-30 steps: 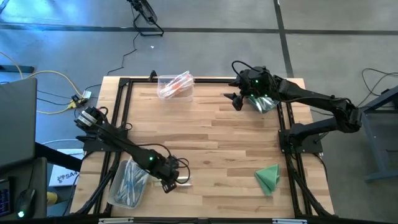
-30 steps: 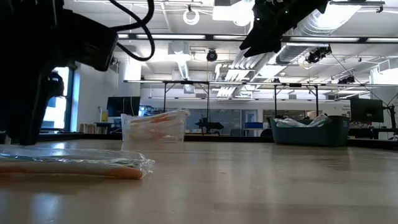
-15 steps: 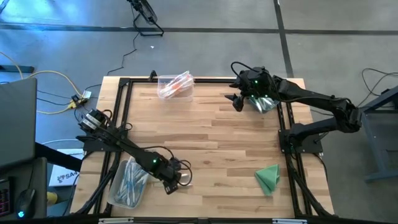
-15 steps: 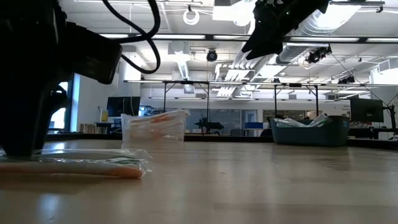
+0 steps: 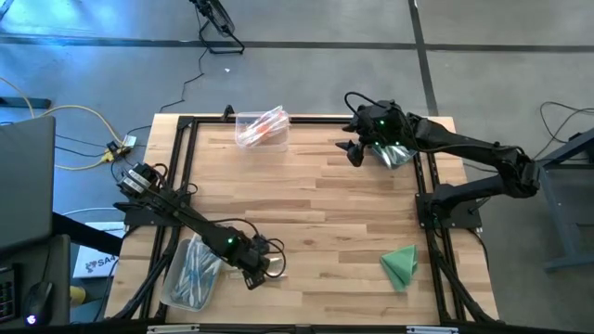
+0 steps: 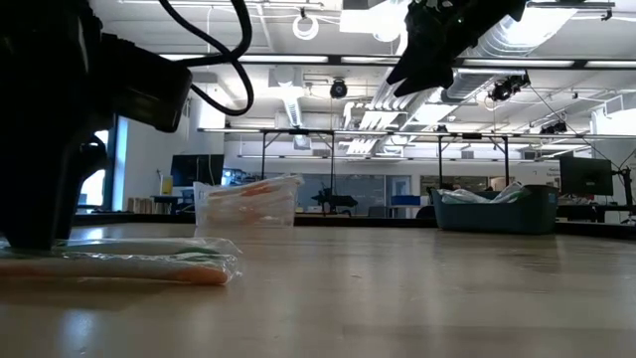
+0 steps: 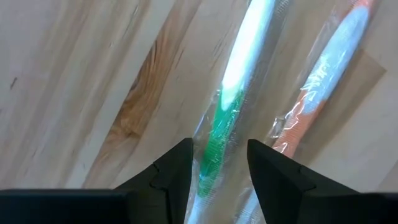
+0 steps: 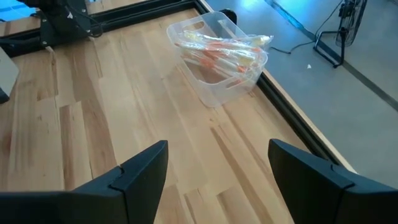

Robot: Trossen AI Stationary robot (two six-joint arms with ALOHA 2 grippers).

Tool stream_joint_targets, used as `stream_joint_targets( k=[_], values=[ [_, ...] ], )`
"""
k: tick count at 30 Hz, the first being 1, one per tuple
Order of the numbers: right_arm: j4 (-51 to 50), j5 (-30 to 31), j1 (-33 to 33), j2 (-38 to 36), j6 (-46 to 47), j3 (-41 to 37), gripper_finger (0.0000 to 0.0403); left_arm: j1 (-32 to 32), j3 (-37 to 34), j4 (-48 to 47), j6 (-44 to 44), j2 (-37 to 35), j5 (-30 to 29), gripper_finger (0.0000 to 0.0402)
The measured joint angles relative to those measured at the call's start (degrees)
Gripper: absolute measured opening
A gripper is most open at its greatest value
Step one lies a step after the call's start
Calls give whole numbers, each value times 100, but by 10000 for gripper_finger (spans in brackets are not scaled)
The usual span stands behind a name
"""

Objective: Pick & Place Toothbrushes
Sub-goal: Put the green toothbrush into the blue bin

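Butcher-block table (image 5: 316, 213) of pale wooden planks, edged by a black frame, standing on a grey floor; the low view looks across it into a large hall with ceiling lights and exposed ducts. Left gripper (image 5: 255, 274) is low over the near left part of the table, its jaws parted on either side of a wrapped green toothbrush (image 7: 233, 93) lying flat on the wood, with a wrapped orange toothbrush (image 7: 323, 81) just beside it (whether the fingers touch the wrapper cannot be told). Right gripper (image 5: 355, 151) hangs above the far right part, jaws released and holding nothing. A clear bin of orange toothbrushes (image 5: 262, 128) stands at the far edge; a clear bin with blue toothbrushes (image 5: 191, 274) sits at the near left edge. Green folded cloth (image 5: 401, 263) lies near right.
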Motion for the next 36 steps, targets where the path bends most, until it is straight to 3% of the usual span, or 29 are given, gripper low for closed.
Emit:
stream_joint_targets(
  k=[6, 19, 36],
  values=[
    [-22, 0, 8, 0, 98, 0, 270, 36, 0, -22, 338, 4, -13, 137],
    [-217, 0, 8, 0, 25, 0, 270, 989, -7, -35, 1767, 14, -97, 13],
    [-1416, -41, -14, -223, -690, 0, 270, 2451, -9, -316, 3577, -20, 387, 8]
  ],
)
